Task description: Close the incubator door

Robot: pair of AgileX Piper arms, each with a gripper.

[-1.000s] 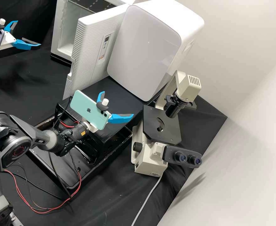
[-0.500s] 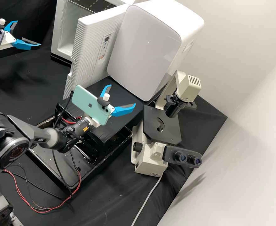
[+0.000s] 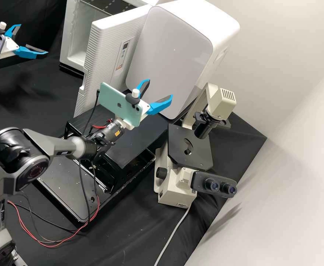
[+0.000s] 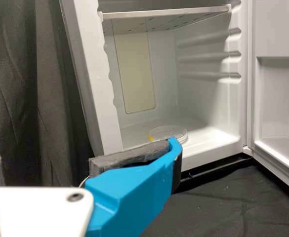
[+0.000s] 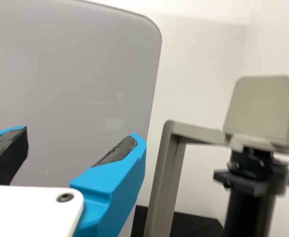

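The incubator (image 3: 68, 40) has its door (image 3: 106, 55) attached at one side and swung wide open, so the closing is not yet made; inside the incubator, a round clear dish (image 4: 169, 134) lies on the floor, below a shelf (image 4: 166, 12); before the open front of the incubator is the left gripper (image 3: 33, 39), released, its two blue fingers spread well apart. The right gripper (image 3: 161, 88) is farther from the incubator, on the other side of the door; it is also released, with its fingers standing apart, and it is near a white rounded cabinet (image 3: 169, 55); the microscope (image 3: 175, 186) stands farther from the incubator than this cabinet; each gripper carries a phone.
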